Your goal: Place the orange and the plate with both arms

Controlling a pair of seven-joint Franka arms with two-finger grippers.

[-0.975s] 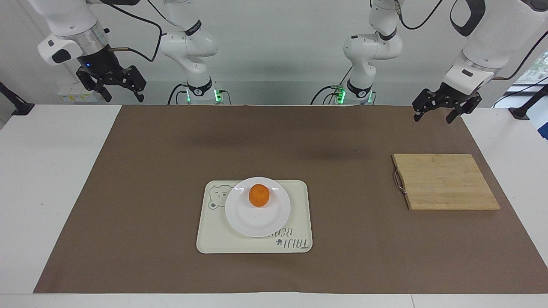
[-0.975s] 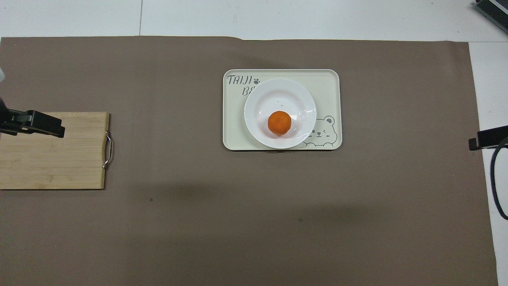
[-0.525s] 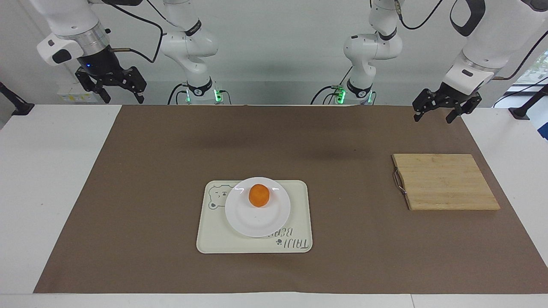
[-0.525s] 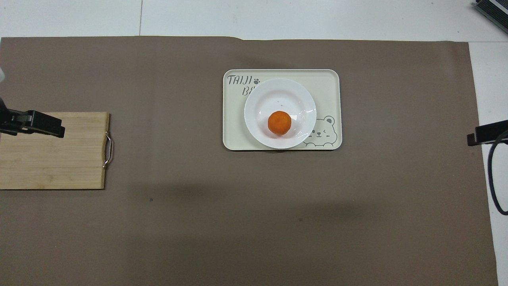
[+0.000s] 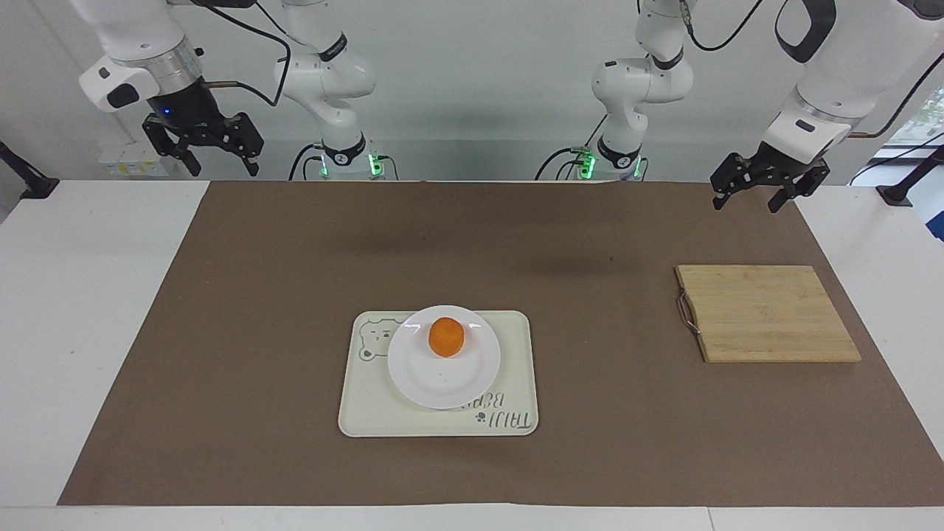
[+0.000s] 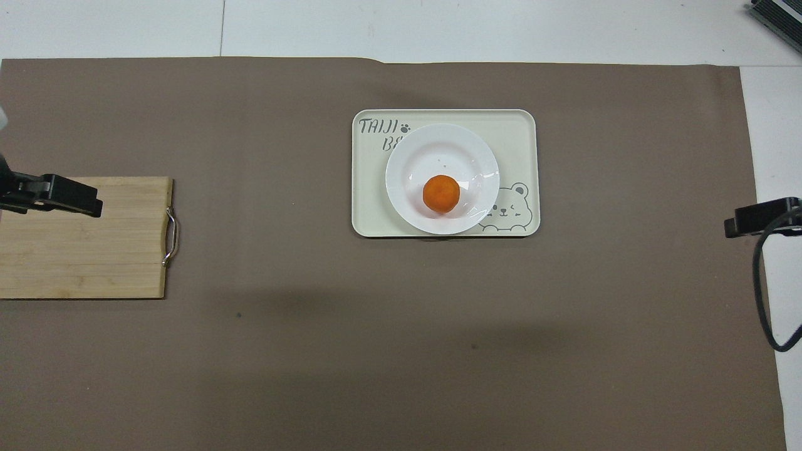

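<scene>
The orange sits on the plate, untouched, while the released left pincer and right pincer hang apart.

Orange on white plate atop bear-printed tray, brown mat.

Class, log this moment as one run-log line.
orange: on plate | plate: on tray | left gripper: open, raised | right gripper: open, raised
</scene>
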